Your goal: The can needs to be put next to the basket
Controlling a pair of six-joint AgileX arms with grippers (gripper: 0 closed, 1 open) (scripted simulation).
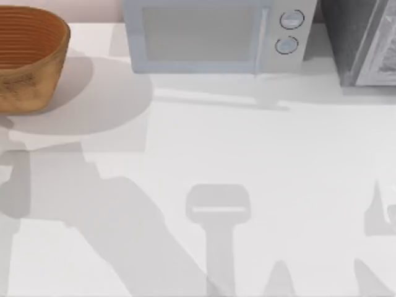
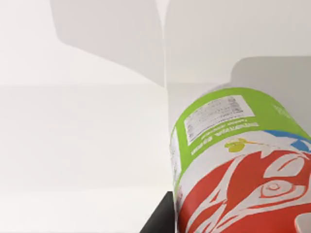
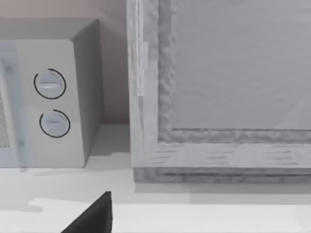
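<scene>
The can looms close in the left wrist view, with its green bottom end pointing away and its red band with white lettering nearest. My left gripper is shut on the can, and one dark finger shows beside it, over the white table. The basket, round, woven and orange-brown, stands at the table's far left corner in the top view. My right gripper is open and holds nothing, with one dark finger showing as it faces the back of the table.
A grey microwave with two round knobs stands at the back middle. A grey textured box stands at the back right. Arm shadows lie across the white tabletop.
</scene>
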